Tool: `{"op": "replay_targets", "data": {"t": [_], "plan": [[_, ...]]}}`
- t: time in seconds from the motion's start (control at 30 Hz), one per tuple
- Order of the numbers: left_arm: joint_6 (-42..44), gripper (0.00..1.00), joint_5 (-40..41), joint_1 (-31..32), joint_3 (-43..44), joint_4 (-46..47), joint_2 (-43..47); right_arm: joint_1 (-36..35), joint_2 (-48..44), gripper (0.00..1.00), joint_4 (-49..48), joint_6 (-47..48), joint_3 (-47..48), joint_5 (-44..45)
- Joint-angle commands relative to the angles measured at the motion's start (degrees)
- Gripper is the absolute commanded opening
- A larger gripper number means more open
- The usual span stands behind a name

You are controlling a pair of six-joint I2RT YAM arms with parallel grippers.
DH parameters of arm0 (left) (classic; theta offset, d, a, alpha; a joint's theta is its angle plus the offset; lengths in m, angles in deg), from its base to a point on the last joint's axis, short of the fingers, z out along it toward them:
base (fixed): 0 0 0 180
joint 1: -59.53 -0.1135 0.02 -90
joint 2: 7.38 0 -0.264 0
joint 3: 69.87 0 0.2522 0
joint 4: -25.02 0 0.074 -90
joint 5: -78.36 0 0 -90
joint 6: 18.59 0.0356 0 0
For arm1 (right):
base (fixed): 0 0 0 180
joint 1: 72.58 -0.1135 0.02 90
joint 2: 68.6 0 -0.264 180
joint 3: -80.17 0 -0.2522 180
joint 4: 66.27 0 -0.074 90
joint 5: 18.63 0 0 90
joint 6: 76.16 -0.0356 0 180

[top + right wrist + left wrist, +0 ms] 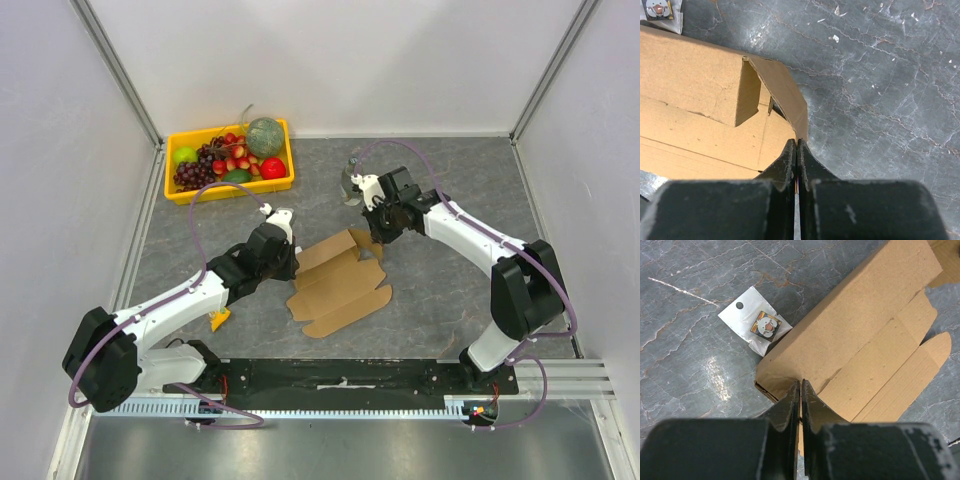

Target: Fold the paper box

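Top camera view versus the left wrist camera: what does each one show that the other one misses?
Only the top view shows the yellow tray of fruit and the right gripper at a raised flap of the paper box. Unlike the top view, the left wrist view shows the picture on a small white packet lying right beside the box. Both show the box, partly folded on the grey table, with the left gripper at its edge.

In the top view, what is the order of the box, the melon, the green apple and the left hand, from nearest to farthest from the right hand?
1. Box, pinched by the right hand.
2. Left hand, across the box.
3. Melon, right end of tray.
4. Green apple, tray's left end.
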Motion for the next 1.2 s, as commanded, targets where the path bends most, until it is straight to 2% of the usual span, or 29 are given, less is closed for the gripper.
{"op": "replay_targets", "data": {"t": [0.0,0.6,0.93,1.03,1.17], "plan": [[-1.35,0.09,0.25,0.07,-0.15,-1.78,-1.45,-0.58,-1.86,0.01,2.02,-0.58,3.32,0.19],[-1.44,0.09,-0.19,-0.02,-0.5,-1.69,-1.54,-3.83,-0.63,0.02,4.05,-3.3,3.24,-0.77],[-1.27,0.09,-0.63,-0.01,-0.59,-1.34,-2.5,-6.03,-1.6,0.07,-0.51,-6.64,-2.21,-0.34],[-1.18,0.09,-0.89,0.16,-0.68,-1.16,-2.85,-6.46,-2.12,0.09,-1.92,-7.43,-3.88,-0.07],[-0.83,0.09,-1.16,0.07,-0.59,-1.16,-3.2,-6.64,-2.74,0.22,-2.63,-7.7,-5.29,1.51]]}}
